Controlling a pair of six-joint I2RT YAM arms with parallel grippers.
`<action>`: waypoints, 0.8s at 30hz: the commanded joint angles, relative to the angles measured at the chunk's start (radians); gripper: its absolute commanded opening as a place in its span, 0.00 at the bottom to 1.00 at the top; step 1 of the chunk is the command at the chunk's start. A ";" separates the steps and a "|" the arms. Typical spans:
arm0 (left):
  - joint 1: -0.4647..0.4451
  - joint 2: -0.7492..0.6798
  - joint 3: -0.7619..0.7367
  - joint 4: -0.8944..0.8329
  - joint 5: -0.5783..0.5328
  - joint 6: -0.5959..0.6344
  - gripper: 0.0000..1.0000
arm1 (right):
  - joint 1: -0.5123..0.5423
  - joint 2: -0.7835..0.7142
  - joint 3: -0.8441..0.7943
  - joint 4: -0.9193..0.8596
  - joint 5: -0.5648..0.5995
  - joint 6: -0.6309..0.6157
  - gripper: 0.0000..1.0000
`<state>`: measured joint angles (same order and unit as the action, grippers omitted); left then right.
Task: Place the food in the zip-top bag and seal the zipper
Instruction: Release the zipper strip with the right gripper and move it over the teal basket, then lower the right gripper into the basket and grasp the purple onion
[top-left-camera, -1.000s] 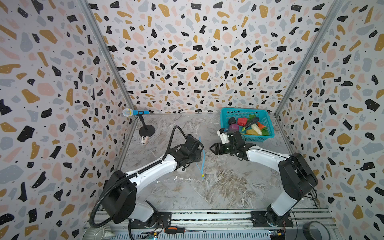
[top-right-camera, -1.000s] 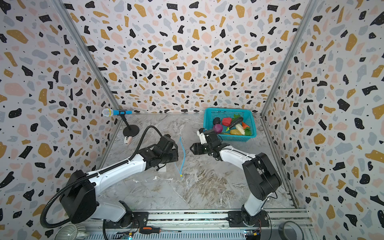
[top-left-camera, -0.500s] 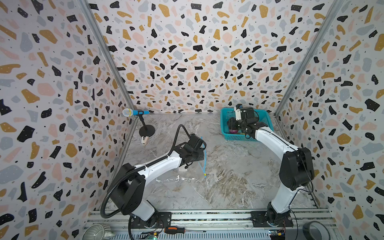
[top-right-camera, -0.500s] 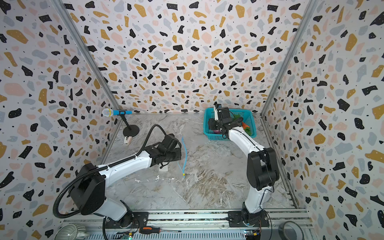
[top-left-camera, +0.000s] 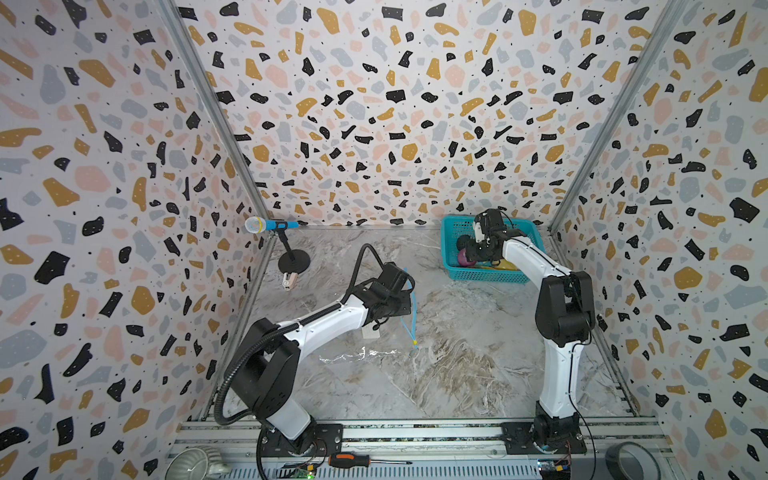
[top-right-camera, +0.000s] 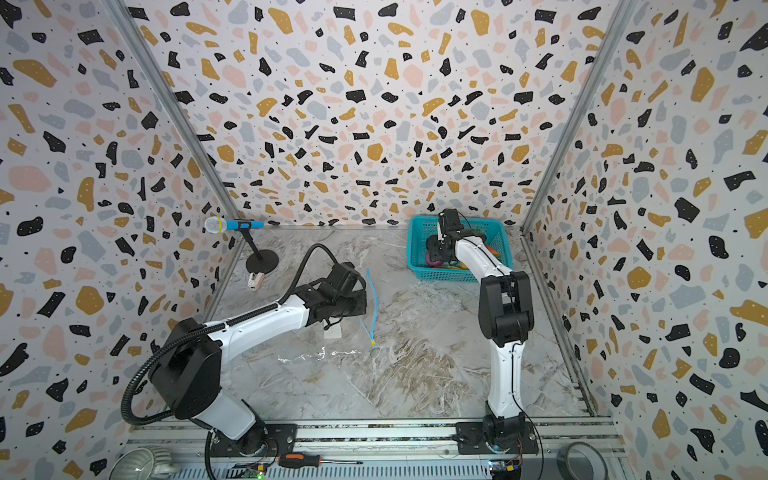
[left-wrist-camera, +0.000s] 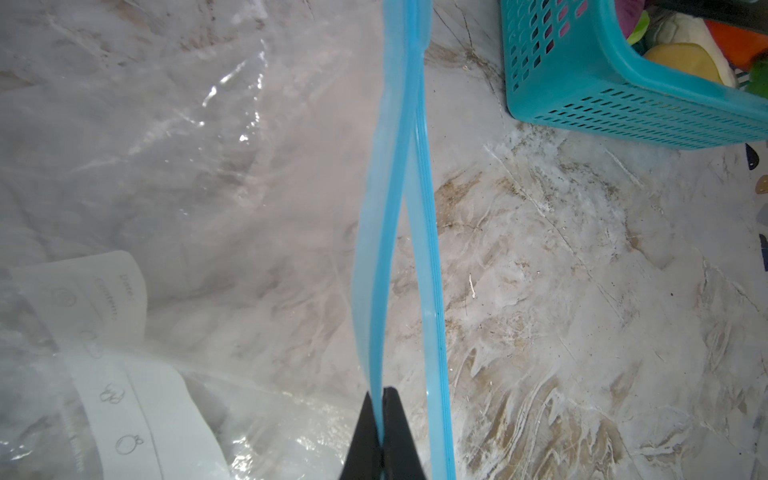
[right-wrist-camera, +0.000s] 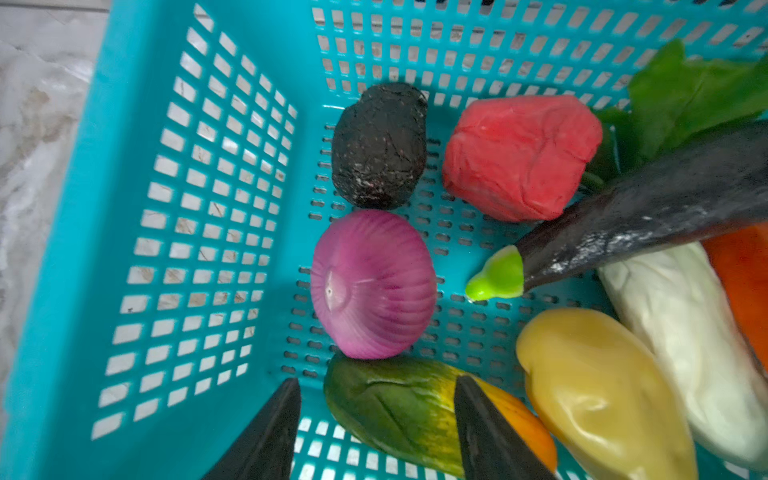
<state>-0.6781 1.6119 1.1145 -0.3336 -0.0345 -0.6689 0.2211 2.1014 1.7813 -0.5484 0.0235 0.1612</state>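
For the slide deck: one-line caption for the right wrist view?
Right gripper, jaws open, poised over a green-and-orange vegetable beside the purple onion in the teal basket.

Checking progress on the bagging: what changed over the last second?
The right gripper swung from the zip-top bag back to the teal basket, open above the toy vegetables. The left gripper stayed shut on the zipper strip, keeping the mouth parted.

In both top views the white right arm (top-left-camera: 524, 257) hides most toy vegetables (top-left-camera: 466, 259) in the teal mesh basket (top-left-camera: 482, 275); print on the white paper label (left-wrist-camera: 137, 395) is blurred; the orange carrot (right-wrist-camera: 744, 282) is cropped
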 joint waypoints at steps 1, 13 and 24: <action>0.005 0.009 0.034 0.010 0.027 0.032 0.00 | -0.049 -0.045 0.014 -0.064 0.021 -0.019 0.62; 0.008 0.035 0.061 0.008 0.022 0.064 0.00 | -0.034 -0.008 0.019 -0.108 0.015 -0.052 0.62; 0.008 0.028 0.061 0.011 0.019 0.060 0.00 | 0.012 -0.067 -0.059 -0.108 0.006 -0.045 0.62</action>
<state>-0.6750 1.6478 1.1473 -0.3344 -0.0162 -0.6205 0.2253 2.0991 1.7515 -0.6201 0.0330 0.1184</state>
